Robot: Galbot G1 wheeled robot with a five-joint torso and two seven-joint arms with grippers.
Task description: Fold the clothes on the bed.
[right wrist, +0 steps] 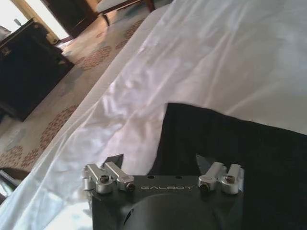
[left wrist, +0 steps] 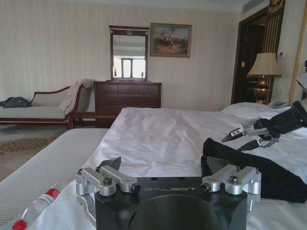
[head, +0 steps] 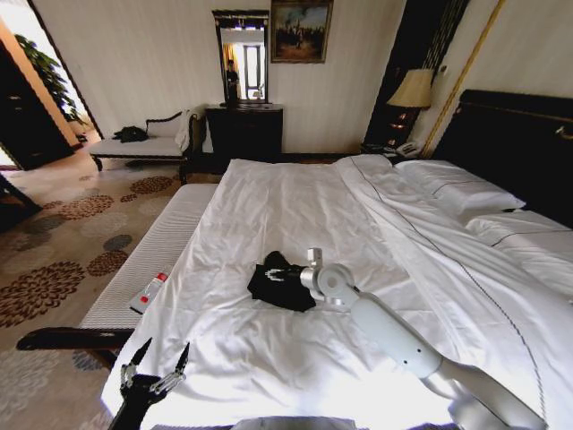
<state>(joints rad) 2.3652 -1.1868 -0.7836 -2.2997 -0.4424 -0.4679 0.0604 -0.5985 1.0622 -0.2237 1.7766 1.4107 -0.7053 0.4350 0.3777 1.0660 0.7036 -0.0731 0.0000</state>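
Bottle (head: 149, 292) beside bed (head: 295, 206), left.

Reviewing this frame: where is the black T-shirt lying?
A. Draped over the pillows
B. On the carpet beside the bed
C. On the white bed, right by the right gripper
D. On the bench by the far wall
C: the black T-shirt lies on the white bed, with the right gripper open just above it; the left gripper is open near the bed's foot.
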